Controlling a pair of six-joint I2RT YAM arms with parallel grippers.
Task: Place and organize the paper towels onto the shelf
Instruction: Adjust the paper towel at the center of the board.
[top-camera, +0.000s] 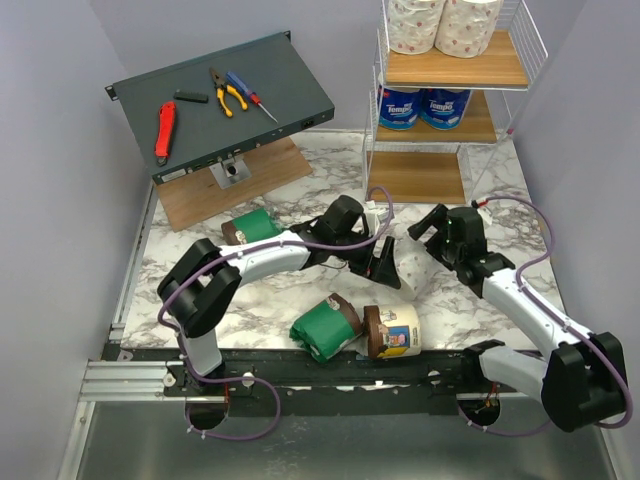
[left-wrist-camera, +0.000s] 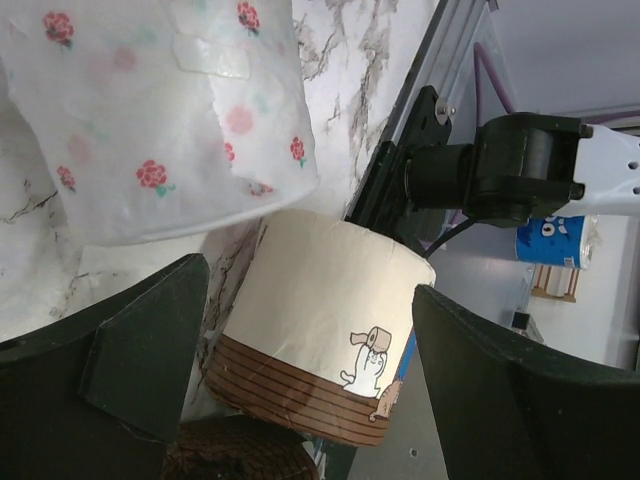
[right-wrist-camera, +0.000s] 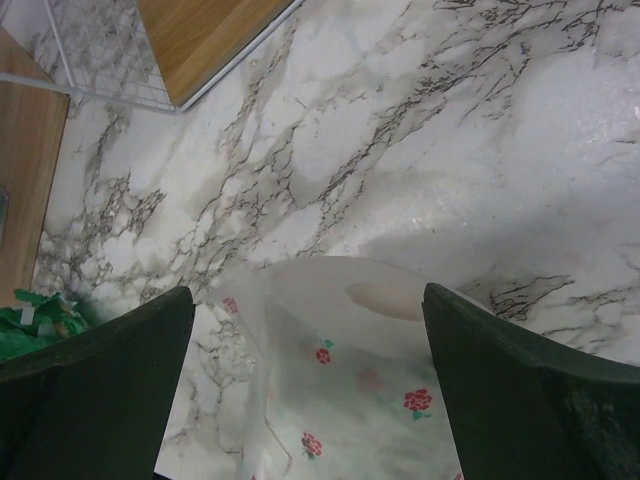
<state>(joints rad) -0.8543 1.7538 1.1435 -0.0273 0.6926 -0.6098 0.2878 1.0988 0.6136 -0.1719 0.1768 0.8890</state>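
Pick step: right tool (right-wrist-camera: 308, 300) sat wide over speckled roll (right-wrist-camera: 350, 400), left tool (left-wrist-camera: 310, 280) wide too; next needed closing, lifting to 12 o'clock shelf (top-camera: 415, 175)

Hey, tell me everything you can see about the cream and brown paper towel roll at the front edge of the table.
The cream-and-brown roll is a wrapped cylinder lying on its side on the marble table, right at the near edge. Its wrapper is cream, with a brown striped band at one end, a small cartoon roll figure and a blue patch. Its brown end faces the green roll, which looks pressed against it. Nothing grips it.
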